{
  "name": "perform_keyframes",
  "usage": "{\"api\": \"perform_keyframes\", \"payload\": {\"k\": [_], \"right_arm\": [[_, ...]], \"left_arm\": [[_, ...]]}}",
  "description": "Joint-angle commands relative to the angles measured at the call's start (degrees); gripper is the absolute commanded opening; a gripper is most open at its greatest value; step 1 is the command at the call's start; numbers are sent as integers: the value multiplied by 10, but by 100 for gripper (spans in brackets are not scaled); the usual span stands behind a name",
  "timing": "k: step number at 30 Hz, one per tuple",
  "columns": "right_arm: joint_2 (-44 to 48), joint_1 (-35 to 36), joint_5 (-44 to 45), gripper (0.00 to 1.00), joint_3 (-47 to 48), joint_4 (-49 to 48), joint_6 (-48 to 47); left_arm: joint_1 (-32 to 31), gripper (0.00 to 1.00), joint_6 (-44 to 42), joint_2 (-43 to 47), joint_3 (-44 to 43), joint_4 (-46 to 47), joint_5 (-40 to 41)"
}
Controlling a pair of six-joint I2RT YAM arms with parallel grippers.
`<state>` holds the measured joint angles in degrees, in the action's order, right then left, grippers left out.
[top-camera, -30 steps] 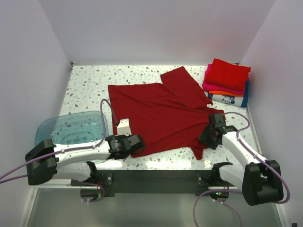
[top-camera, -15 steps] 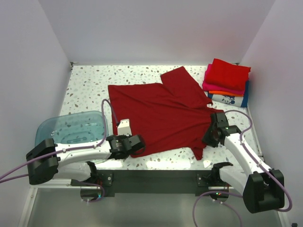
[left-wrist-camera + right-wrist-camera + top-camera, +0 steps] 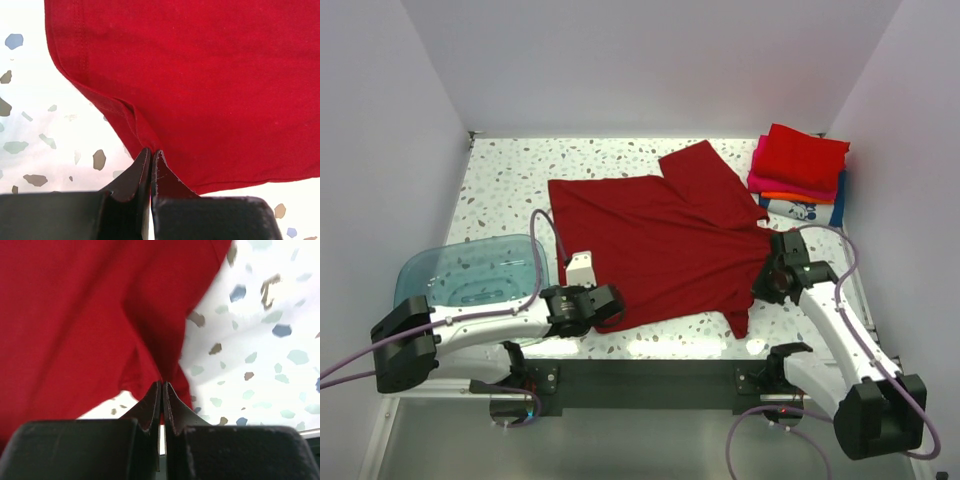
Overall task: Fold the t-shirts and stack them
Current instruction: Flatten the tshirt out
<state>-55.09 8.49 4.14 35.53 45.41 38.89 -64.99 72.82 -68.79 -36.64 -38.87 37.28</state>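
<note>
Shirt (image 3: 650,245) is lying spread on table (image 3: 500,180); left claw (image 3: 151,157) is pinching its near hem, right claw (image 3: 162,390) is clenching its right edge.

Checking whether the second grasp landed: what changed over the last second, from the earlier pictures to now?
The right claw shifted slightly to its right and closed on the right edge of the plain dark red cloth t-shirt. Unchanged: the left claw stays shut on its near hem; the stack of folded t-shirts and translucent blue plastic tub have not moved.
</note>
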Motion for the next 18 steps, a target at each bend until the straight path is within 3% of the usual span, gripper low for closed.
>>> {"api": "perform_keyframes", "payload": {"k": [1, 6, 18], "right_arm": [[37, -3, 21, 0, 91, 42, -29], [61, -3, 53, 0, 202, 111, -52], [132, -3, 54, 0, 341, 220, -55]], "left_arm": [[2, 0, -11, 31, -1, -21, 11], [2, 0, -24, 63, -7, -45, 10], [1, 0, -23, 144, -19, -121, -11]]}}
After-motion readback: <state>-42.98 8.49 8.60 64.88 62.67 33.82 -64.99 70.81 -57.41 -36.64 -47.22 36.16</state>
